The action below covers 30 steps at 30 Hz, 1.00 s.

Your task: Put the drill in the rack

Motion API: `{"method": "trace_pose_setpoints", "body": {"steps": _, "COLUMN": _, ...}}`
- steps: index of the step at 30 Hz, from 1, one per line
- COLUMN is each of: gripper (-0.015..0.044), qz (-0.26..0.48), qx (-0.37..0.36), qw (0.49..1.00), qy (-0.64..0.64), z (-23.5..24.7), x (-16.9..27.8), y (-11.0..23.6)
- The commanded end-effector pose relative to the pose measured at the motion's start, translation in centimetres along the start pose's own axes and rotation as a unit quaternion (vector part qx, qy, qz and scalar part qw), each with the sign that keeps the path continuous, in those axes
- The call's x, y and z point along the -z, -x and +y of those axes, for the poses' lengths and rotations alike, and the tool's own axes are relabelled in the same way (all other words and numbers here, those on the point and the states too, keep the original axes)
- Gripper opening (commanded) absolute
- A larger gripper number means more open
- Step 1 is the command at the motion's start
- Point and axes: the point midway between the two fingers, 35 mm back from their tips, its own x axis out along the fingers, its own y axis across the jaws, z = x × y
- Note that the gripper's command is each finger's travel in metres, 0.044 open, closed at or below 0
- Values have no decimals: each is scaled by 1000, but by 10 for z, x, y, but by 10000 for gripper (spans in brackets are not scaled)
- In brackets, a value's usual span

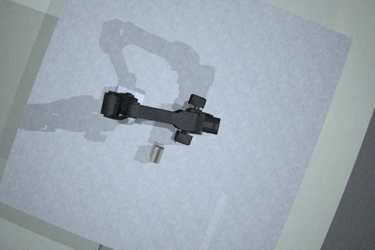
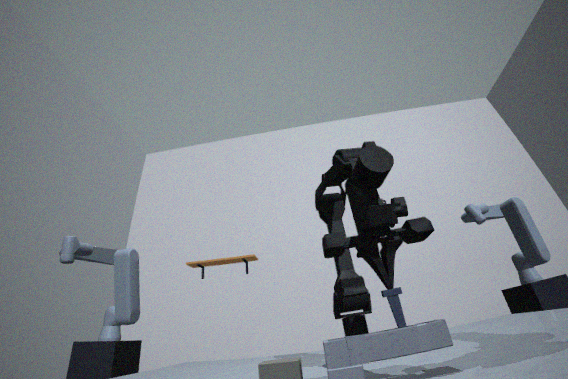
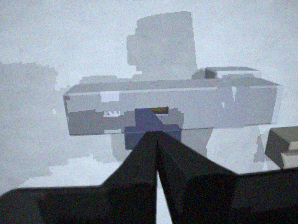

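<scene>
A long grey block (image 2: 400, 339) (image 3: 210, 105) lies on the pale table. A blue T-shaped piece (image 2: 396, 305) (image 3: 142, 121) stands up out of its top, leaning a little. My gripper (image 2: 389, 287) (image 3: 154, 139) is shut with nothing between the fingers. It points down, and its tips sit at the head of the blue piece. A small brownish mark (image 3: 159, 109) shows on the block just behind the blue piece. In the overhead view my arm (image 1: 158, 114) covers the block and the blue piece.
A small beige box (image 1: 157, 154) (image 2: 280, 369) (image 3: 282, 145) stands on the table close to the block. Two pale grey arms on dark bases (image 2: 120, 283) (image 2: 525, 238) stand at the sides. An orange shelf (image 2: 222, 261) hangs on the back wall.
</scene>
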Motion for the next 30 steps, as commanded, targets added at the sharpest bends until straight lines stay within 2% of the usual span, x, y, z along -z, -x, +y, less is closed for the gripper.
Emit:
{"method": "trace_pose_setpoints", "body": {"steps": 1, "gripper": 0, "qz": 11, "qx": 0, "qw": 1000, "qy": -1, "z": 0, "x": 4, "y": -9}}
{"method": "trace_pose_setpoints", "body": {"steps": 30, "gripper": 0, "qz": 11, "qx": 0, "qw": 1000, "qy": -1, "z": 1, "x": 9, "y": -19}}
